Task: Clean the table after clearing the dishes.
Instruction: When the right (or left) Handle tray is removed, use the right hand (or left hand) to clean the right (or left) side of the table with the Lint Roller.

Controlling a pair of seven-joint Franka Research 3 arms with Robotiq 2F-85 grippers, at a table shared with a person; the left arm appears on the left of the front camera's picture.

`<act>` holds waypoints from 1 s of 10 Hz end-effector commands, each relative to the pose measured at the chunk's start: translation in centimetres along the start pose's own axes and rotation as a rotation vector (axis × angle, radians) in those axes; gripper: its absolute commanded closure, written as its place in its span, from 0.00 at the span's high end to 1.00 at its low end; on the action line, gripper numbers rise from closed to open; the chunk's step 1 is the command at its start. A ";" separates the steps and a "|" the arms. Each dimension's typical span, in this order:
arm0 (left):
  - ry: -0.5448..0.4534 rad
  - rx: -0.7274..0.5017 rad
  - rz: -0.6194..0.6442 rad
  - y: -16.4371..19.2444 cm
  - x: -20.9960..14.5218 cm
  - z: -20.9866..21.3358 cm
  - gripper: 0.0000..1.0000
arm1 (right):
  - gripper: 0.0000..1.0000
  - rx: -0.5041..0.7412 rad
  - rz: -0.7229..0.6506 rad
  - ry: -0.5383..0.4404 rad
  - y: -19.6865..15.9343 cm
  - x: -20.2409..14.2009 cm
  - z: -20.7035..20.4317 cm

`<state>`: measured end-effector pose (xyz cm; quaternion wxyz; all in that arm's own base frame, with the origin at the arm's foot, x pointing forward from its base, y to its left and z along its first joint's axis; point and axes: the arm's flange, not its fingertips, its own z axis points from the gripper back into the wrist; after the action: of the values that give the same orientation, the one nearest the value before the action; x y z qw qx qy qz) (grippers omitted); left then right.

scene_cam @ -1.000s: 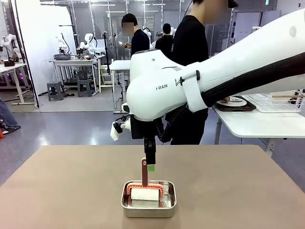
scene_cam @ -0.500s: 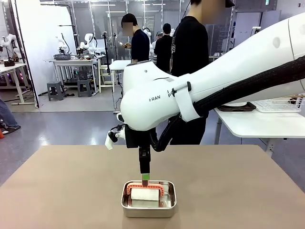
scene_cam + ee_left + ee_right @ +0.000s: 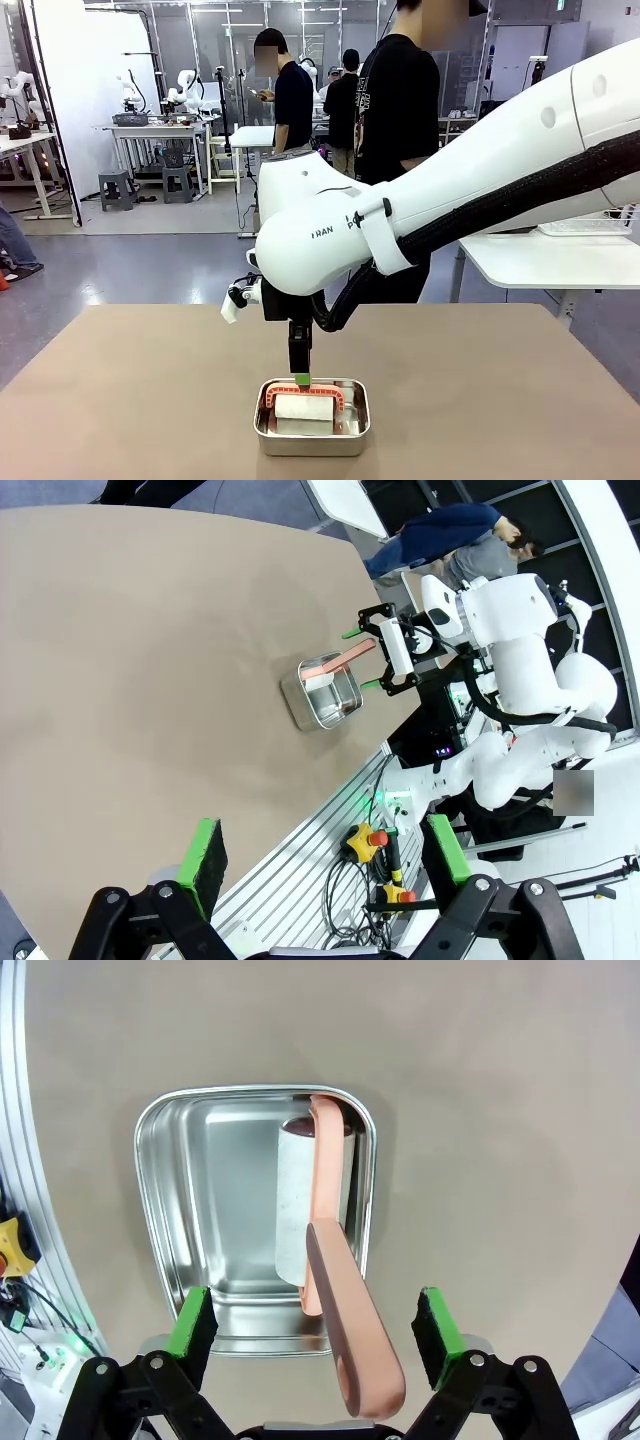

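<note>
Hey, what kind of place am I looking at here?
Probably a robotics lab: a white robot arm reaches over a tan table, with an emergency stop button nearby and a workbench behind.

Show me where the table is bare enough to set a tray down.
Free: the broad stretch of table left of the steel pan, the matching stretch to its right, and the far band between pan and far edge. Crowded: the near centre, where the right arm's open jaws straddle the roller handle above the pan.

Front view: roller (image 3: 303, 407) handle mostly behind the right hand (image 3: 301, 378); near table (image 3: 120, 400) corners past the frame edges.
</note>
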<state>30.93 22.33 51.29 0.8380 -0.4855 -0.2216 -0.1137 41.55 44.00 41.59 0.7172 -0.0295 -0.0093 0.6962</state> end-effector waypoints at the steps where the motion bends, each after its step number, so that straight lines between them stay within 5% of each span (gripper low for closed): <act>1: -0.002 -0.004 -0.011 -0.2 -0.3 0.3 1.00 | 1.00 -0.046 -0.022 0.005 0.6 0.0 -0.4; 4: -0.002 -0.004 -0.011 -0.2 -0.3 0.3 1.00 | 0.86 -0.052 -0.025 -0.002 0.4 -0.4 -0.7; 10: -0.002 -0.004 -0.011 -0.2 -0.3 0.3 1.00 | 0.29 -0.058 -0.044 -0.011 0.0 -0.7 -0.2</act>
<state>30.93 22.33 51.29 0.8380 -0.4855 -0.2216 -0.1137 42.17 43.70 41.67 0.7207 -0.0353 -0.0253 0.6919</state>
